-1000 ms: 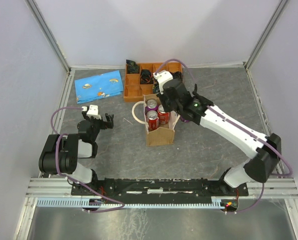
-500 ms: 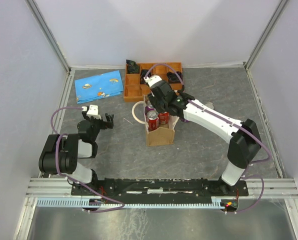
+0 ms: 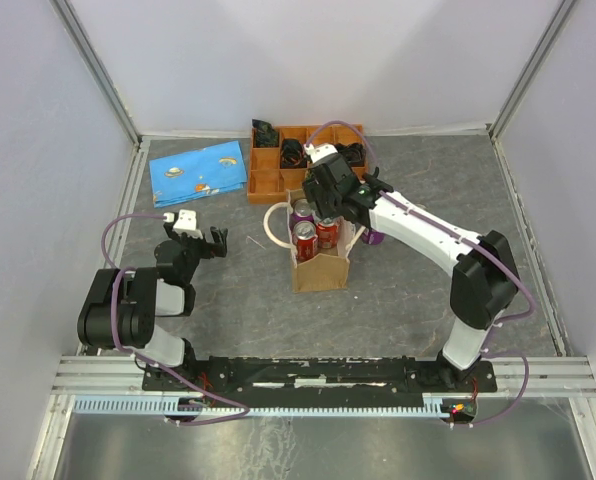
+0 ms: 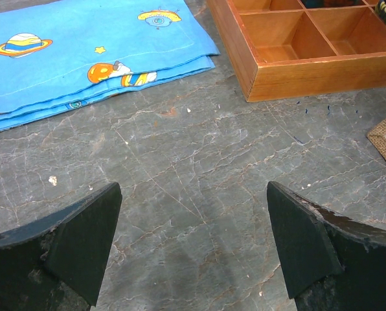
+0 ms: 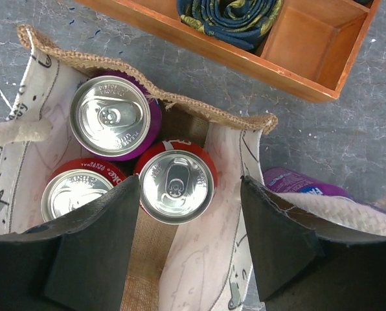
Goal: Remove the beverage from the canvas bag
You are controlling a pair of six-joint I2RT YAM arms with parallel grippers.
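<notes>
bag: the canvas bag (image 3: 321, 262) stood upright in the middle of the bench (image 3: 408, 290), its mouth open and one rope handle (image 3: 270, 225) hanging out on the left arm's side.
drinks: three cans stood inside with their lids up. a purple can (image 5: 112, 116) sat nearest the tray, a red can (image 5: 175, 183) touched it, and a second red can (image 5: 76, 191) stood just beside that one.
right jaws: spread wide and holding nothing, they hung over the bag's mouth and straddled the middle red can. how far above the lid they were is hard to judge from the wrist view.
left jaws: parted and empty, they sat low over bare bench, well apart from the bag and nearer the blue cloth (image 4: 83, 45).
surroundings: the orange tray (image 3: 268, 170) lay just behind the bag, with a dark rolled cloth (image 5: 232, 16) in one compartment. a purple item (image 5: 303, 184) lay outside the bag's far wall — possibly another can, but too much of it was hidden to say.
step in hand: lining up over a can — nothing was gripped and all three drinks were still in the bag.
next move: probably a straight descent. one finger would have to slip between the red can and the bag wall, the other between the two red cans. the jaws would then close on the can's body and lift it vertically.
risk: the fit looked tight, so the light bag might have risen or tipped with the can.
</notes>
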